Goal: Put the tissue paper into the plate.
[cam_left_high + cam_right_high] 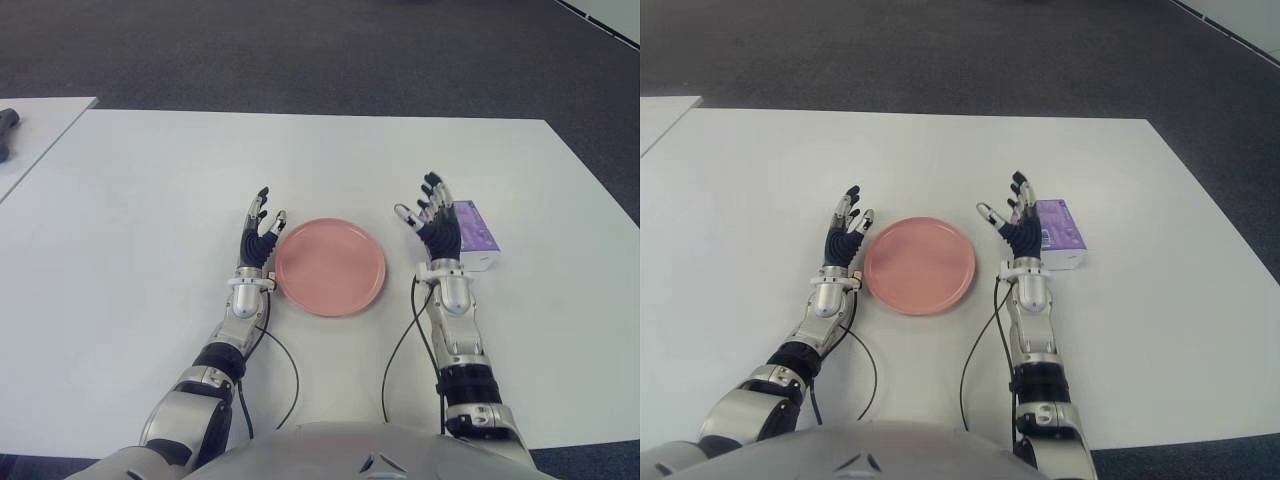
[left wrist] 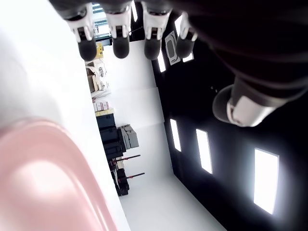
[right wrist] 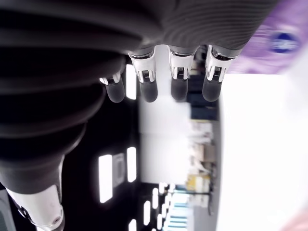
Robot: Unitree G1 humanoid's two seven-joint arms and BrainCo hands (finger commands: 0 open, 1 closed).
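Pink plate [image 1: 330,266] on white table [image 1: 140,230], between left robot hand [image 1: 258,236] and right robot hand [image 1: 432,222], both spread wide, empty; purple tissue pack [image 1: 473,232] just beside the right.

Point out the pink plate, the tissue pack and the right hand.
pink plate [image 1: 330,266]: left eye view, centre of its bare dish.
tissue pack [image 1: 474,228]: left eye view, purple top face.
right hand [image 1: 436,228]: left eye view, palm, open fingers.

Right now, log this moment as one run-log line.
left hand: open, left of pink plate | right hand: open, beside purple tissue pack, not grasping | plate: holds nothing | tissue: on table, right of plate
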